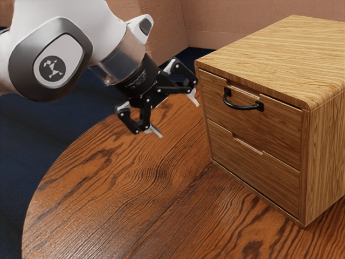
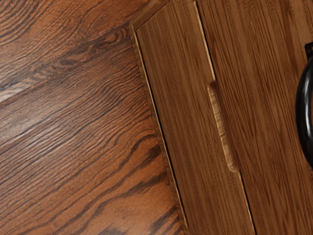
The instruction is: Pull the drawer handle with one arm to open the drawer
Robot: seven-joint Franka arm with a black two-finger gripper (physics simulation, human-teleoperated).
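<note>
A light wooden cabinet (image 1: 302, 48) with two stacked drawers stands on the round table at the exterior view's right. The top drawer (image 1: 253, 116) carries a black bar handle (image 1: 242, 102) and looks flush with the cabinet front. The bottom drawer (image 1: 253, 167) has only a cut-out notch. My gripper (image 1: 173, 115) hangs open above the table, a short way to the left of the cabinet's front, touching nothing. In the wrist view the bottom drawer front (image 2: 190, 127) with its notch (image 2: 222, 127) and part of the black handle (image 2: 304, 117) lie ahead of the hand.
The dark wood table (image 1: 135, 199) extends toward the front and the exterior view's left, with a rounded edge over dark blue floor (image 1: 32, 135). A brown wall (image 1: 226, 21) stands behind the cabinet.
</note>
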